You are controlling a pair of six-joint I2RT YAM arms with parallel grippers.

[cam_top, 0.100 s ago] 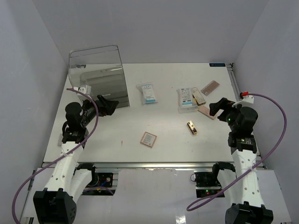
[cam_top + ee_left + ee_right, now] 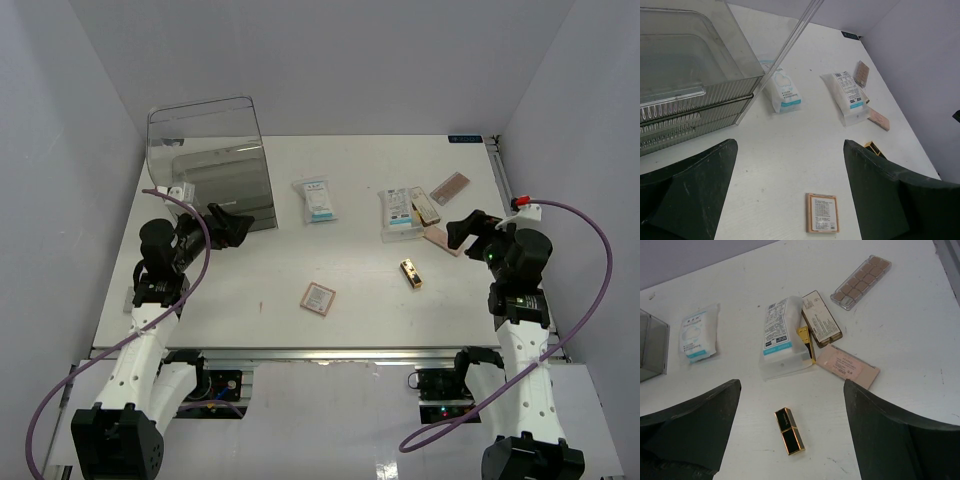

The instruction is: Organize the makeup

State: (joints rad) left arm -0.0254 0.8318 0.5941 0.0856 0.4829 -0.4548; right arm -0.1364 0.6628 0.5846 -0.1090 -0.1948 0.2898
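Clear box (image 2: 228, 188) lid (image 2: 205, 130) raised; makeup (image 2: 400, 212) outside, on table (image 2: 360, 290).

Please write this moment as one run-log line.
left pincer open, empty | right pincer open, empty | gold tube on table

Colours on the white table (image 2: 360, 290)
The small packet (image 2: 699, 332) and the long packet (image 2: 780, 335) are clear with white-and-blue labels; the tube (image 2: 789, 431) is gold and black; the flat palette (image 2: 847, 366) is plain pink; the long palette (image 2: 861, 282) shows a grid of tan squares; the box (image 2: 690, 75) is clear, ribbed.
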